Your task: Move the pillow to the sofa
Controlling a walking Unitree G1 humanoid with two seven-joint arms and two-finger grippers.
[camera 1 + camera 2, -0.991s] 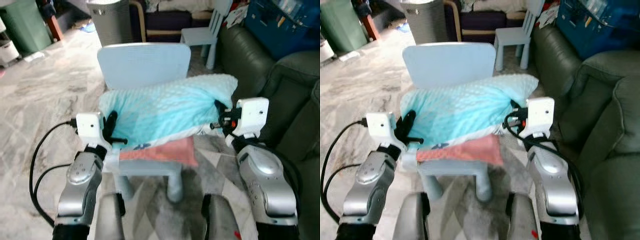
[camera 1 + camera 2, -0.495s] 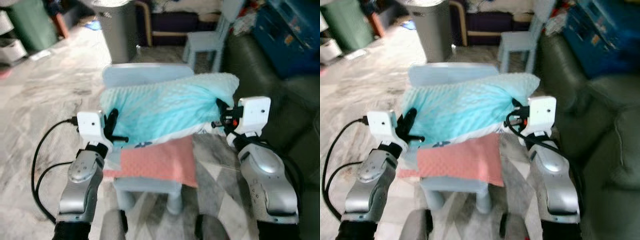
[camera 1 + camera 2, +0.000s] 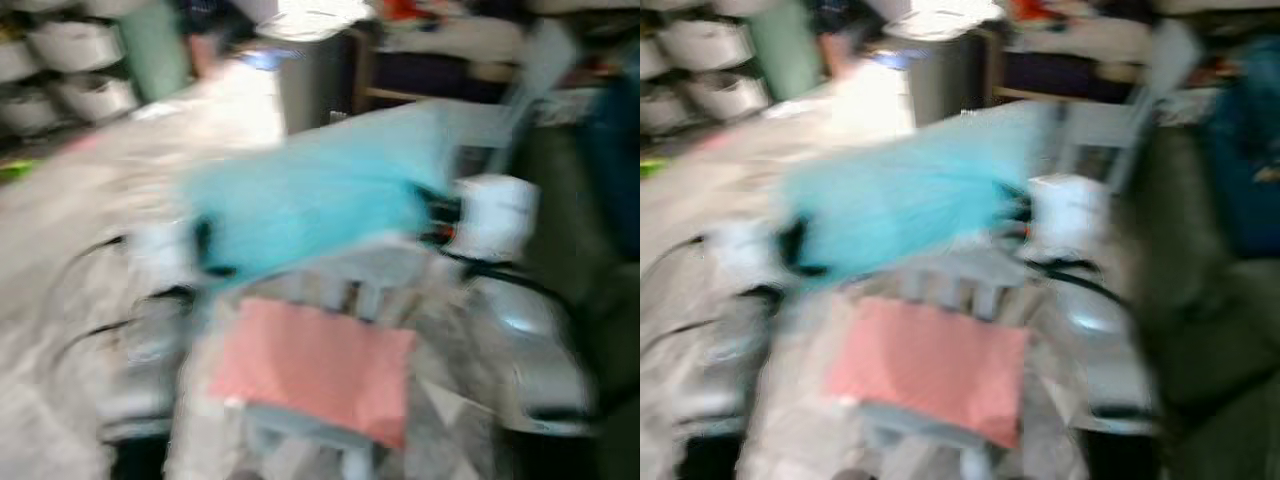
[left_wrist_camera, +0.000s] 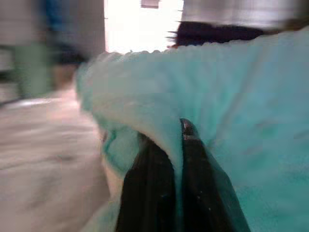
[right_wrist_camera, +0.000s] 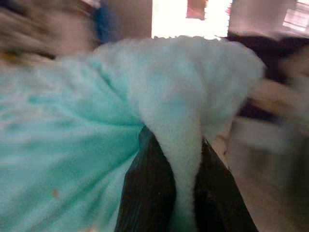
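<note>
The left end effector and right end effector each pinch a fold of the pillow, held above a pink cloth at 6 o'clock.

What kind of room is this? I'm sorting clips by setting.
Probably a lived-in family living room, though the head views are blurred: a small pale blue child's chair with a pink cushion on its seat, a dark green sofa on the right, and stacked storage bins at the back left.

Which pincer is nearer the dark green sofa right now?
Right. The right pincer, clamped on the pillow's end, sits beside the sofa. The left pincer grips the pillow's far end, away from it.
</note>
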